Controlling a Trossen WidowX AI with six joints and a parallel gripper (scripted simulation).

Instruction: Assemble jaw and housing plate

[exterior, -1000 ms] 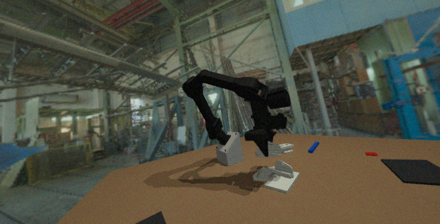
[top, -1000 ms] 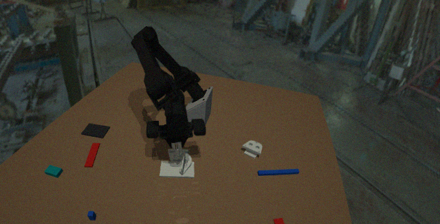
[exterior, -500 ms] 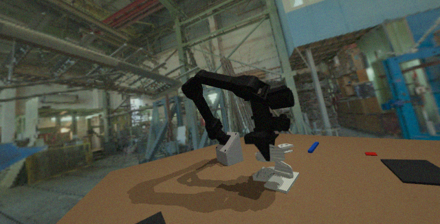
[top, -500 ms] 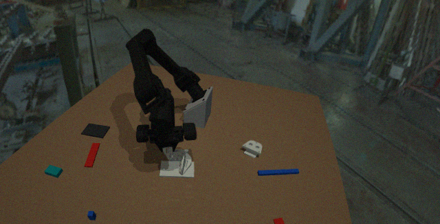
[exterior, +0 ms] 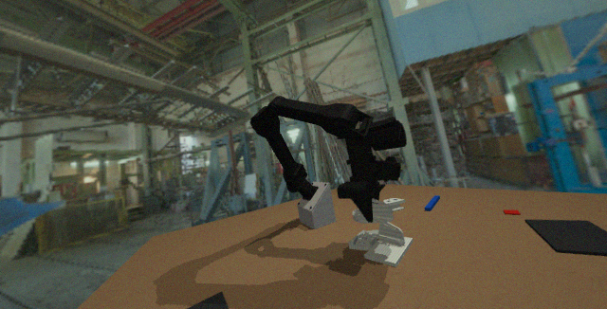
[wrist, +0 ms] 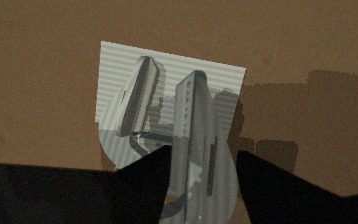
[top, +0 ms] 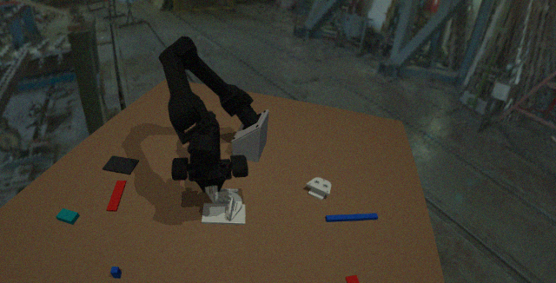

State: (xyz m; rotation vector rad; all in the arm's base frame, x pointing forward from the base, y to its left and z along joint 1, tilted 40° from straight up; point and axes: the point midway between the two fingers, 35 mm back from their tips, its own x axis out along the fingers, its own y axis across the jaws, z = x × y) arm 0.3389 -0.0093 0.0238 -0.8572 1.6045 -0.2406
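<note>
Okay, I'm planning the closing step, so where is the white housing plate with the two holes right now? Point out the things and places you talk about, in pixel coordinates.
In the top view, the housing plate [top: 321, 185] [exterior: 393, 201] lies right of the gripper [top: 212, 187] [exterior: 371, 219], just above the long blue bar [top: 352, 217] [exterior: 432, 203].

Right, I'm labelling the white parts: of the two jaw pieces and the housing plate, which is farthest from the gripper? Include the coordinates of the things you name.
The housing plate [top: 322, 185] [exterior: 392, 201], lying apart near the blue bar [top: 352, 217] [exterior: 432, 203]; both jaw pieces are at the base.
</note>
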